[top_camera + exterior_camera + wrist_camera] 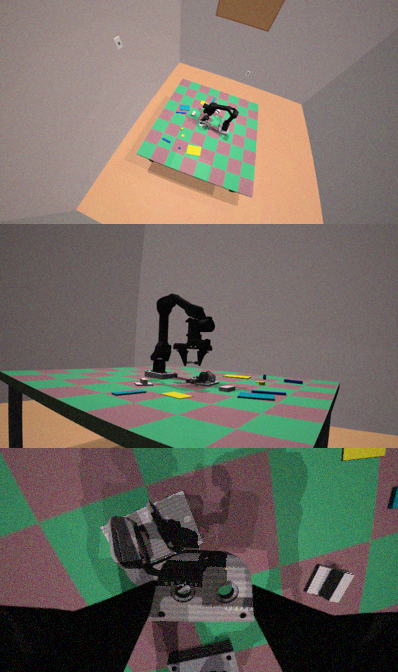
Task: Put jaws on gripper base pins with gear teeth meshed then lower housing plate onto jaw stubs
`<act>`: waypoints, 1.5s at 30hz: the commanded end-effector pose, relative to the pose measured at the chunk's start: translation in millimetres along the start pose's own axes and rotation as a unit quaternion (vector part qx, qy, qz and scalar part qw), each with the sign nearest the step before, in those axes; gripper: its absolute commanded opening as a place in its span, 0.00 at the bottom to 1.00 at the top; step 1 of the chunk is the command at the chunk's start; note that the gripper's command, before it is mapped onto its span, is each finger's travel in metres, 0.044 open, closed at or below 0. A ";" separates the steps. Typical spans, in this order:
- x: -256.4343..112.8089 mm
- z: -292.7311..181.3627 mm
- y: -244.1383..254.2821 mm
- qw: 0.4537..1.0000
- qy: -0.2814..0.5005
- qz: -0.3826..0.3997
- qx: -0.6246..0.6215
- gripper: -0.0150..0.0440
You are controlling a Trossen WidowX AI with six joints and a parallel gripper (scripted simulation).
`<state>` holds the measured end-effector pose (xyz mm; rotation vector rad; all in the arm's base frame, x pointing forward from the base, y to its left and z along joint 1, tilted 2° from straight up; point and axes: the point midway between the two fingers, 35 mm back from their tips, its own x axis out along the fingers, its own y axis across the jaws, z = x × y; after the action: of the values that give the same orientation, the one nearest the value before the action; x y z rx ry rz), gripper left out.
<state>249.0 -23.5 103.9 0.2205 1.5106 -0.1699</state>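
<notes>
My gripper [192, 363] [202, 587] is shut on the grey housing plate [212, 575] [192, 362], which has two round holes. It holds the plate level in the air, above and a little to one side of the gripper base. The pale gripper base [181, 508] [214, 383] lies on the table. The curved grey jaws [126, 543] [207, 377] are at the base, and in the wrist view one stands out on the left. The held plate hides part of the base and jaws, so I cannot tell whether the gear teeth mesh.
A pale plate with a raised block [144, 381] [330, 583] stands to one side. A white block [193, 113] [227, 388], teal plates [184, 107] [129, 392], yellow plates [193, 150] [176, 395] and blue bars [166, 140] [293, 381] lie around. The arm's own base [223, 130] is close behind.
</notes>
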 end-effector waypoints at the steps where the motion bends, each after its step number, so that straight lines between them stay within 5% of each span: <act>1: 0.3 -6.5 11.1 0.999 0.002 -0.001 -0.052 0.85; 15: 0.4 -23.3 45.5 0.978 0.001 0.002 -0.211 0.85; 45: 0.3 -24.6 44.4 0.977 0.001 0.002 -0.213 0.85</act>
<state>238.3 27.2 104.3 -0.1147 1.5087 0.1594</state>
